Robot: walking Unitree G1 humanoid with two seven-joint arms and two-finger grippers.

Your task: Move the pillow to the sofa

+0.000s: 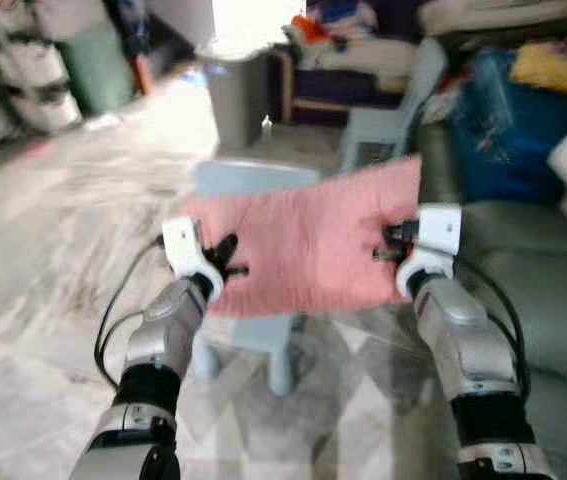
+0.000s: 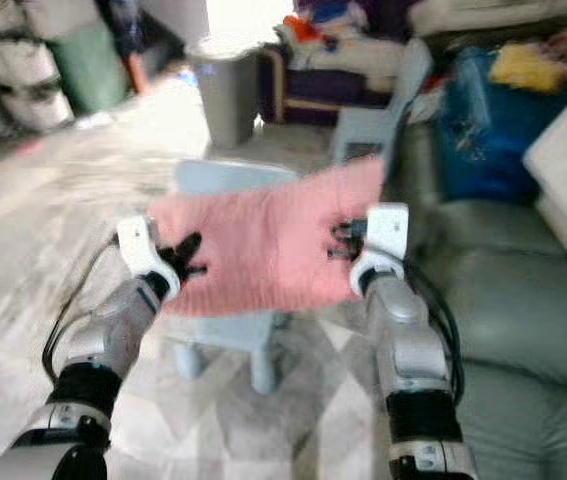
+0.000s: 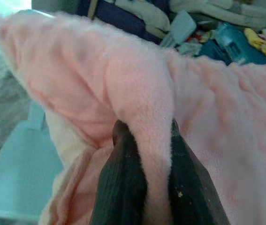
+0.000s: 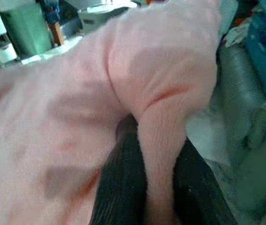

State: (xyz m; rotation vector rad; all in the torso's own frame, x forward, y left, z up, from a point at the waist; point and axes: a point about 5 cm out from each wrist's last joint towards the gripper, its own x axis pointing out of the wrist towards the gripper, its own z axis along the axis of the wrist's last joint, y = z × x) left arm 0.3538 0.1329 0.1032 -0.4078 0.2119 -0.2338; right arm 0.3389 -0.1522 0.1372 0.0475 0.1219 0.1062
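Carry step, by the look of it: pink pillow [image 1: 308,240] held mid-frame above a light blue chair [image 1: 248,335], left gripper [image 1: 225,258] and right gripper [image 1: 391,245] each pinched tight on an edge fold. Next move likely calls for swinging it toward the sofa [image 1: 533,270] at right of frame and letting go. Views are blurred; the pillow hides most of the chair seat, and upper-frame clutter is hard to make out.
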